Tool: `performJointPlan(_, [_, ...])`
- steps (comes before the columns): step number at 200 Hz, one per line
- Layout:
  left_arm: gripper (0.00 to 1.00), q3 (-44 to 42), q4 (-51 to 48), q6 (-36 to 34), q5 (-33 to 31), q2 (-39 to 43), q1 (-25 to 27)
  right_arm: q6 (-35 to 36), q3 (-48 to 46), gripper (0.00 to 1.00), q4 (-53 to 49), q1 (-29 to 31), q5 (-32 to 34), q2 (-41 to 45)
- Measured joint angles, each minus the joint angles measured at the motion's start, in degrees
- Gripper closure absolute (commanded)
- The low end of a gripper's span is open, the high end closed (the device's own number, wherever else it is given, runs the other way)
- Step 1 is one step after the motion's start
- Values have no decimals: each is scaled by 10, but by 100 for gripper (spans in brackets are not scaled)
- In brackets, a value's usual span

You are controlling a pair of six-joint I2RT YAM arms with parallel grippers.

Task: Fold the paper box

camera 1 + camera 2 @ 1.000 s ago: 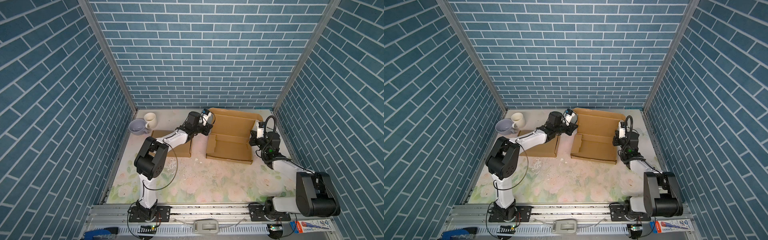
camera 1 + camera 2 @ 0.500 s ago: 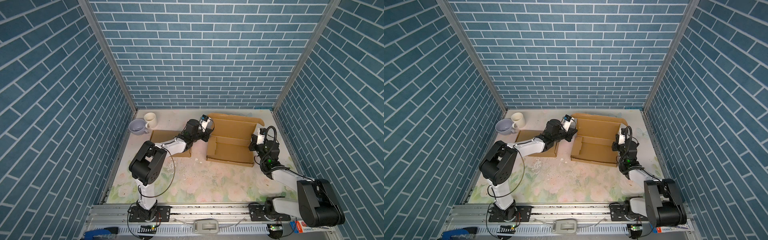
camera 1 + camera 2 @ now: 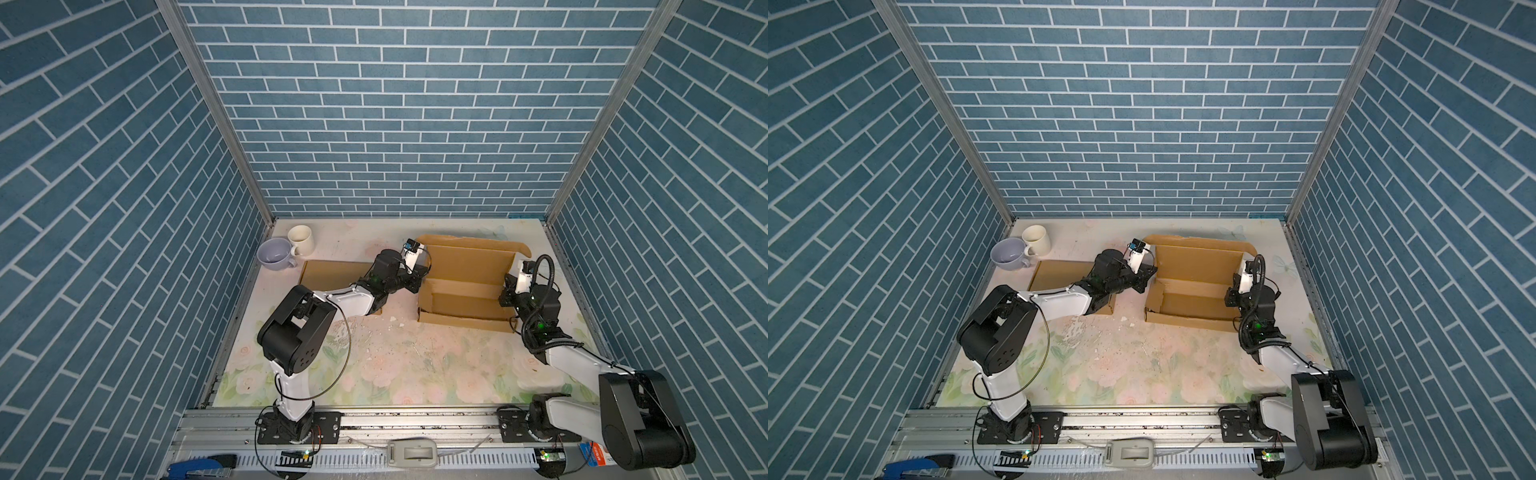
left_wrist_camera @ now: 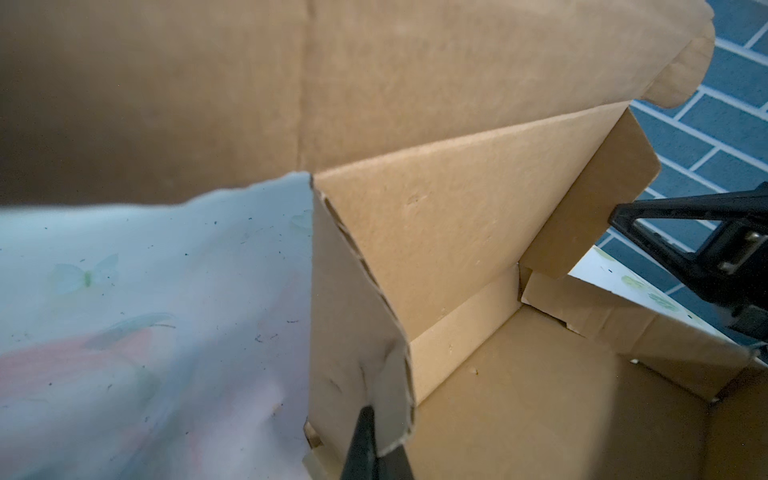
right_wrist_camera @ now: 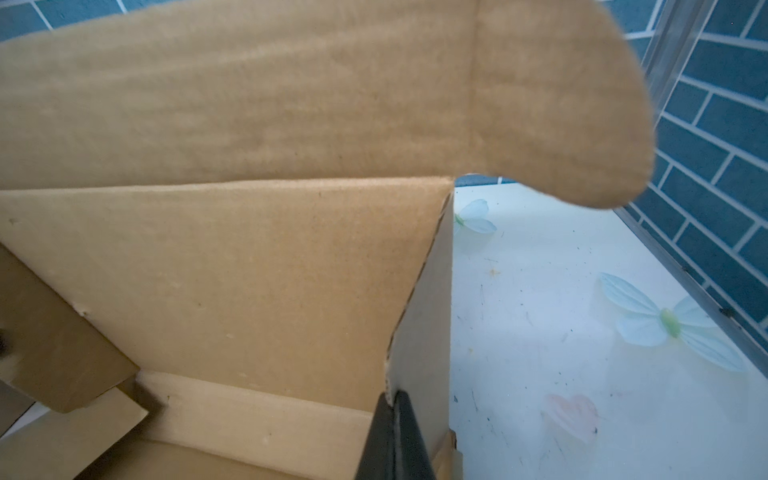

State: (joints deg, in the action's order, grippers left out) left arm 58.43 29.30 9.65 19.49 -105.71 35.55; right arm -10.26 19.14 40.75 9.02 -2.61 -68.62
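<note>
The paper box (image 3: 465,305) (image 3: 1196,305) is brown cardboard and stands open at the back right of the table in both top views, its lid flap (image 3: 469,259) raised behind it. My left gripper (image 3: 417,282) (image 3: 1148,276) is shut on the left side flap of the box's raised lid. Its dark fingertips (image 4: 365,440) pinch the crumpled corner in the left wrist view. My right gripper (image 3: 509,291) (image 3: 1231,297) is shut on the lid's right side flap, with the card held between its fingers (image 5: 378,436).
A flat brown cardboard sheet (image 3: 332,272) lies under my left forearm. A lavender cup (image 3: 274,255) and a cream mug (image 3: 301,240) stand at the back left corner. Blue brick walls close in three sides, and crumbs dot the flowered table (image 3: 395,365).
Both grippers have come down towards the table with the lid's side flaps in them. The box sits lower and its lid flap reaches less far back.
</note>
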Motion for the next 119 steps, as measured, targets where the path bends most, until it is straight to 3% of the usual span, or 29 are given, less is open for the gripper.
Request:
performJointPlan(37, [100, -16, 5, -2, -2, 3, 5, -5, -6, 100, -1, 2, 4, 1])
performJointPlan(81, [100, -40, 5, -21, -8, 22, 10, -14, 2, 67, -82, 4, -7, 62])
performJointPlan(119, [100, -48, 7, -35, -20, 24, 14, 16, 65, 55, -263, -4, -52, 141])
